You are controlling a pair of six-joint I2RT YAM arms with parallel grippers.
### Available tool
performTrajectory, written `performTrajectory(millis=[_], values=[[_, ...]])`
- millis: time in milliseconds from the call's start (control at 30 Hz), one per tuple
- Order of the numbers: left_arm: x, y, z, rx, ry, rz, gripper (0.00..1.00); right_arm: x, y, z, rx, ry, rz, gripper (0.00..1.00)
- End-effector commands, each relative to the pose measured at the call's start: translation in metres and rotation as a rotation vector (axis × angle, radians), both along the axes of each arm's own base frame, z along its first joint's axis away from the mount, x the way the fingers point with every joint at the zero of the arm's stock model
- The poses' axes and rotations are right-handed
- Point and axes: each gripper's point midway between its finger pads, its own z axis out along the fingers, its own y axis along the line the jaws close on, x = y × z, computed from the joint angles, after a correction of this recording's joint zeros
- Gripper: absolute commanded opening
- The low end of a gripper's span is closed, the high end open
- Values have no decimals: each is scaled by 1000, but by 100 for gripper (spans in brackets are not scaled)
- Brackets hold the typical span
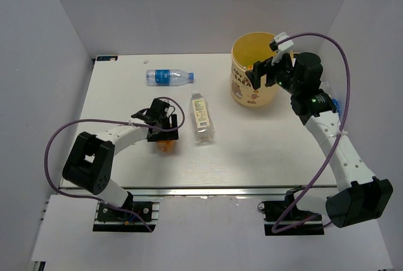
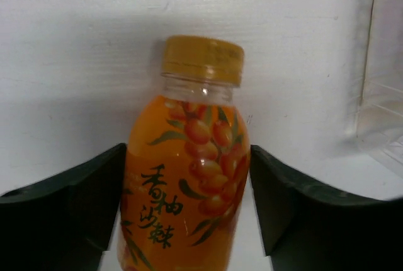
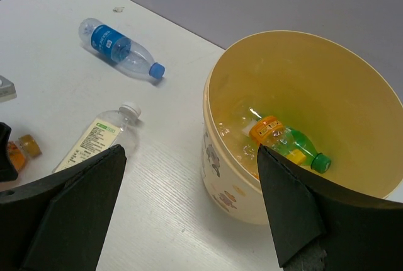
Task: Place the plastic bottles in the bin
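Observation:
A short orange bottle (image 1: 165, 146) (image 2: 186, 170) lies on the white table, and my left gripper (image 1: 165, 133) (image 2: 187, 147) is just starting to close around it, still wide open, one finger on each side of its body. A clear bottle with a blue label (image 1: 169, 77) (image 3: 119, 47) lies at the far left. Another clear bottle with a pale label (image 1: 201, 116) (image 3: 94, 138) lies mid-table. The pale-yellow bin (image 1: 252, 94) (image 3: 233, 189) stands far right and holds a green bottle (image 3: 302, 148) and one with an orange label (image 3: 267, 129). My right gripper (image 1: 267, 72) (image 3: 190, 148) hangs open and empty over the bin's near-left rim.
Grey walls close in the table on the left, back and right. A clear object with a blue end (image 1: 335, 103) shows behind the right arm. Purple cables loop from both arms. The table's front edge is a metal rail (image 1: 208, 191).

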Motion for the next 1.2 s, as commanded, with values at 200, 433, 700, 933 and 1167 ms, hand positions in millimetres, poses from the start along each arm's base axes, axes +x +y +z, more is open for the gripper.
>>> performTrajectory(millis=[200,433,700,933,1167], values=[[6,-3,18,50,-64,61,29,-15,-26,18,80,-47,-153,89],[58,-27,168,-124,-404,80,14,-49,-93,-51,319,94,-577,89],[115,-124,324,-465,-728,-135,16,-94,-118,-106,408,166,-705,89],[166,-207,378,-560,-815,-260,16,-106,-123,-127,362,203,-717,89],[197,-264,397,-730,-921,-292,21,-105,-113,-145,329,246,-668,89]])
